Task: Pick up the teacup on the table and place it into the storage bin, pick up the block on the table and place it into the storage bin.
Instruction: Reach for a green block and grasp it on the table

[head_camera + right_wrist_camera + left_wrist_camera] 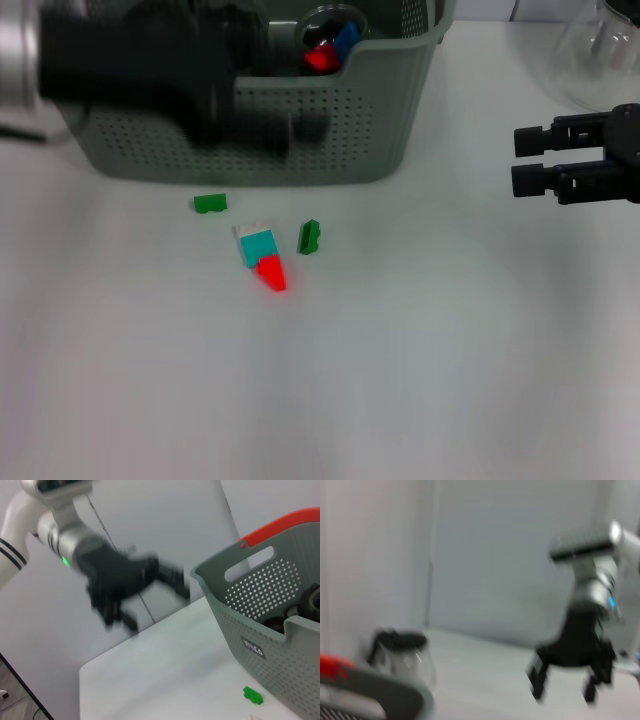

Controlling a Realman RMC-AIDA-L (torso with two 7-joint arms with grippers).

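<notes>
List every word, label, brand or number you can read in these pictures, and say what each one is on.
Small dark label on the outer wall of the storage bin: light lettering, too blurred to read with any certainty.
No other text shows: none on the blocks on the table, the glass flask, the left gripper in front of the bin, or the right gripper at the table's right side.

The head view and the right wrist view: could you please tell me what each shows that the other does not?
Of the two, only the head view shows the right gripper, the teal and red block, a second green block and the glass flask. Of the two, only the right wrist view shows the storage bin's red handle and black label. Both show the storage bin, the left gripper and a green block.
</notes>
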